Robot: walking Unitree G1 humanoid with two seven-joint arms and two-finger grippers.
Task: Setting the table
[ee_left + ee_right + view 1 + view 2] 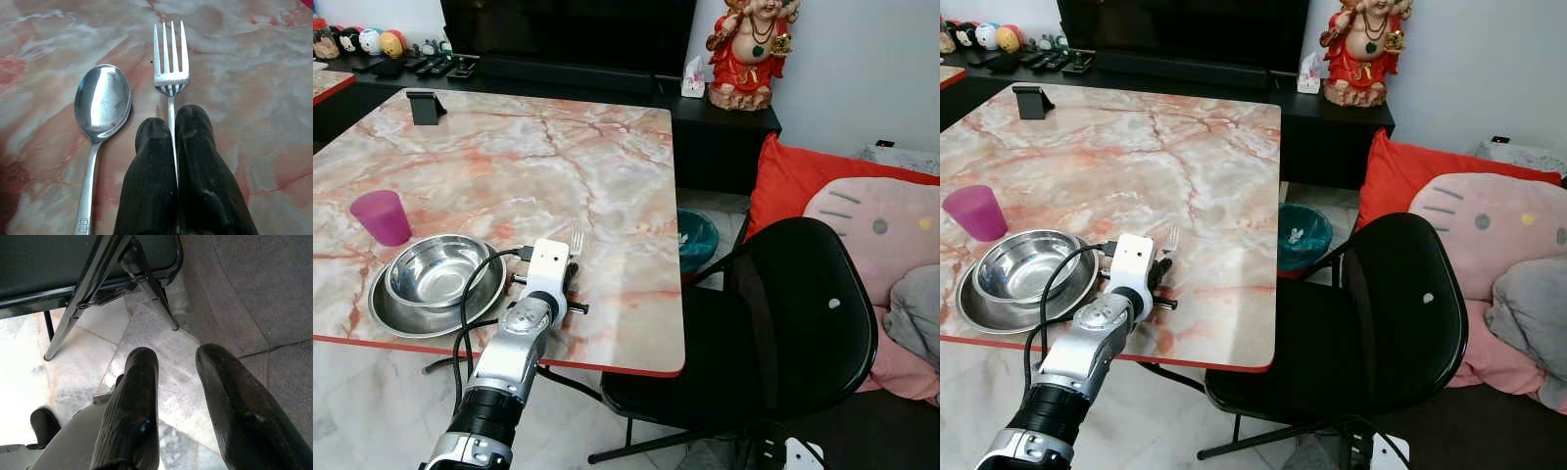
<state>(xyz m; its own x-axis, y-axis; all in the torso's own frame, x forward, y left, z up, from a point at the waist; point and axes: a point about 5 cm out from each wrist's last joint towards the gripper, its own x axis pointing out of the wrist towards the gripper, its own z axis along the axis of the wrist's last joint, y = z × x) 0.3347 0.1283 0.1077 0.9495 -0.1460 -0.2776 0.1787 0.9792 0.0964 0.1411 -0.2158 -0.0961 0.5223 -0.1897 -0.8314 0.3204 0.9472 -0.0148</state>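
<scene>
We see our left gripper (172,128) pinching the fork (170,63) by its handle, tines pointing to twelve o'clock, parallel to the spoon (101,103) beside it.

Around my desk, the bystanders

A black chair (773,333) stands at my right, red cushion (803,176) behind it, a red figurine (749,49) on the dark sideboard (724,127).

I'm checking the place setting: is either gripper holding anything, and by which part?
The left gripper holds the fork by its handle, just below the tines, beside the spoon. The right gripper is open, holding nothing.
</scene>
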